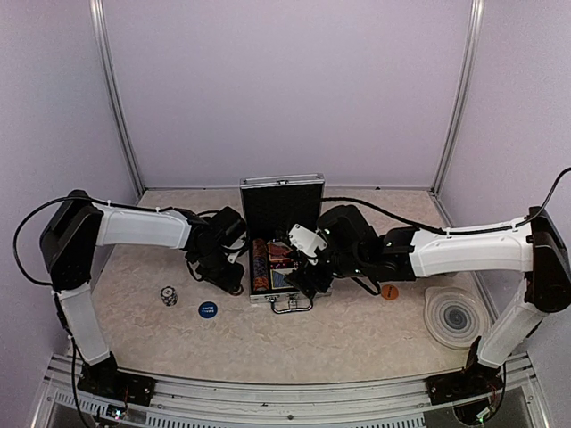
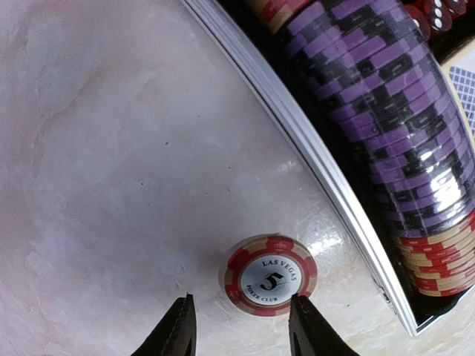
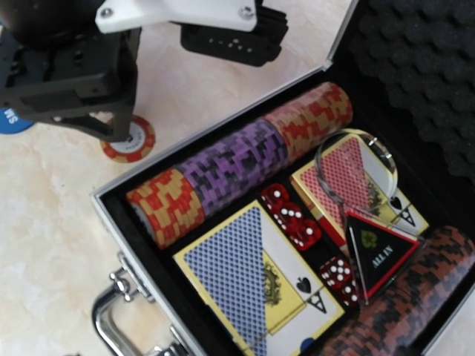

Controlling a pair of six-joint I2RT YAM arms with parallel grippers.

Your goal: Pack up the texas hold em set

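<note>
1. Left gripper [image 2: 241, 320], fingers apart and pinching nothing, low over the table [image 2: 111, 148] just outside the long wall of the open case [image 2: 312, 144].
2. Flat on the table, partly between its fingertips [image 2: 300, 326]: a single red-and-cream chip [image 2: 270, 276] marked 5, close beside the case and not inside it.
3. Right gripper [image 1: 310, 275], spread wide, poised above the front half of the case.
4. Inside the case, along the wall nearest the loose chip: a row on edge of red-and-tan chips [image 3: 167, 206], then purple-and-black chips [image 3: 234, 159], then red-and-tan again.
5. In the middle of the case: blue deck [image 3: 249, 278], red deck [image 3: 345, 185] under a clear round disc [image 3: 356, 148], red dice [image 3: 291, 216] between the decks, black triangle [image 3: 378, 248] lettered "ALL IN".
6. Along the opposite wall: dark red-and-black chip row [image 3: 404, 300].
7. At the back of the case: lid [image 1: 281, 205] upright, foam-lined.
8. Outside the case, left arm's side: blue button [image 1: 208, 309] and a small black-and-white piece [image 1: 169, 295]; right arm's side: orange button [image 1: 390, 292], grey ringed coaster [image 1: 456, 315] farther out.
</note>
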